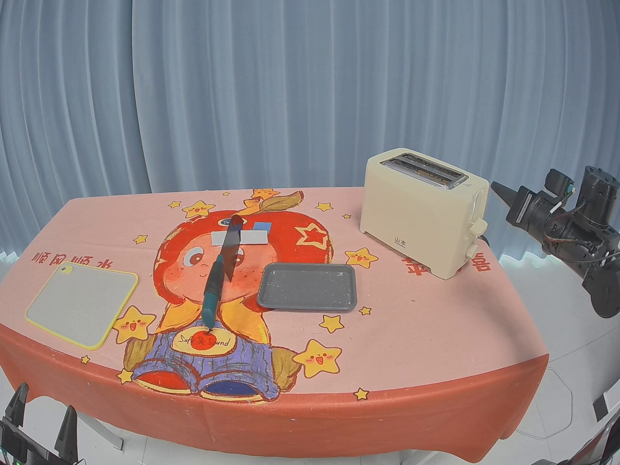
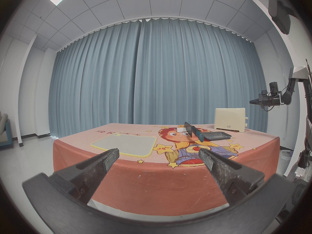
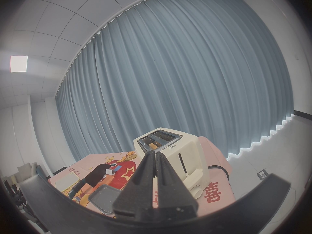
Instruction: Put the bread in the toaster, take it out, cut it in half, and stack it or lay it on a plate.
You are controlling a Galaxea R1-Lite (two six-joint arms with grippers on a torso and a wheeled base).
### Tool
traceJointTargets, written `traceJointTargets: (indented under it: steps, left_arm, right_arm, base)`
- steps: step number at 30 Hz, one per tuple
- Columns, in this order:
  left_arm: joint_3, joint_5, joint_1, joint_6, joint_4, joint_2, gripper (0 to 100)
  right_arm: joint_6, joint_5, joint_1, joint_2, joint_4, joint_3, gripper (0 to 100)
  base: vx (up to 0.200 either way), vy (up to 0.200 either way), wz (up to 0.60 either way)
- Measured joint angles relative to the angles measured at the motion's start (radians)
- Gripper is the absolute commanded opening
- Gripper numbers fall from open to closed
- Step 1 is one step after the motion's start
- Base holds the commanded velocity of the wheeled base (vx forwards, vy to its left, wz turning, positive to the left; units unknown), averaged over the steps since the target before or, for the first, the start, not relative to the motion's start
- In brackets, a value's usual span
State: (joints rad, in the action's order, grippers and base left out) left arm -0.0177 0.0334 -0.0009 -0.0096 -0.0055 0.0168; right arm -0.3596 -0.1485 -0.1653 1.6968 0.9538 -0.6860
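The cream toaster [image 1: 423, 214] stands at the back right of the table, and a tan slice of bread [image 3: 152, 145] sits low in one of its slots. My right gripper [image 1: 502, 191] hangs shut and holding nothing, just off the table's right edge beside the toaster [image 3: 175, 153]; its fingertips [image 3: 156, 156] are pressed together. My left gripper [image 2: 159, 155] is open with nothing in it, below the table's front left corner, where its fingertips [image 1: 18, 396] show. A teal-handled knife [image 1: 218, 267] lies mid-table. A grey plate [image 1: 308, 287] lies to its right.
A grey cutting board with a yellow rim [image 1: 82, 303] lies at the table's left front. The knife's blade rests on a small white and blue block [image 1: 248, 236]. The toaster's cord [image 3: 218, 168] runs behind it. A blue curtain hangs behind the table.
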Motion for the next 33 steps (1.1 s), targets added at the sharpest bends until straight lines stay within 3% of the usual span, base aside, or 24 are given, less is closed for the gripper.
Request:
traceJointTargets:
  steps: [25, 33]
  left_arm:
    - [0.000, 0.000, -0.001, 0.000, 0.000, 0.000, 100]
    - [0.000, 0.000, 0.000, 0.000, 0.000, 0.000, 100]
  right_arm:
    - [0.007, 0.000, -0.013, -0.009, 0.001, 0.012, 0]
    - [0.033, 0.000, -0.015, -0.026, 0.000, 0.030, 0]
  base:
    - [0.000, 0.000, 0.00]
    - [0.000, 0.000, 0.00]
